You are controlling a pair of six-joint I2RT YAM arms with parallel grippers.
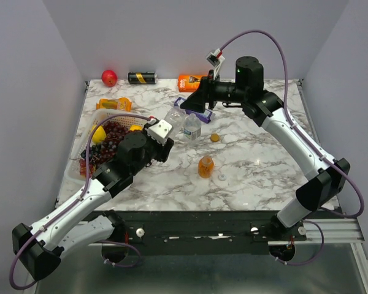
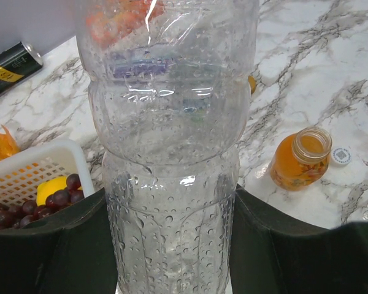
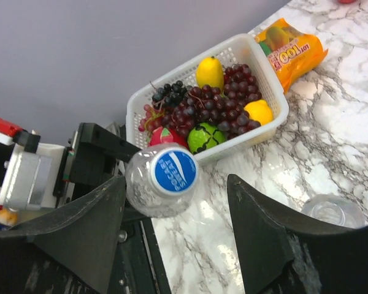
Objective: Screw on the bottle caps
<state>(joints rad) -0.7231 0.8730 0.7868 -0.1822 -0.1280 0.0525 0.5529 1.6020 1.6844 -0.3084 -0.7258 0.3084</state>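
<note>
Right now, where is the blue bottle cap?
In the right wrist view, the blue cap sits on the clear bottle, between the open jaws of the right end effector, beside the white fruit basket.

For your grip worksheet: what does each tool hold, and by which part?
Left tool: the clear bottle, around its lower body. Right tool: nothing; open around the blue cap.

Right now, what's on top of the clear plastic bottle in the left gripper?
A blue round plastic cap sits on it; whatever lies under that cap is hidden.
</note>
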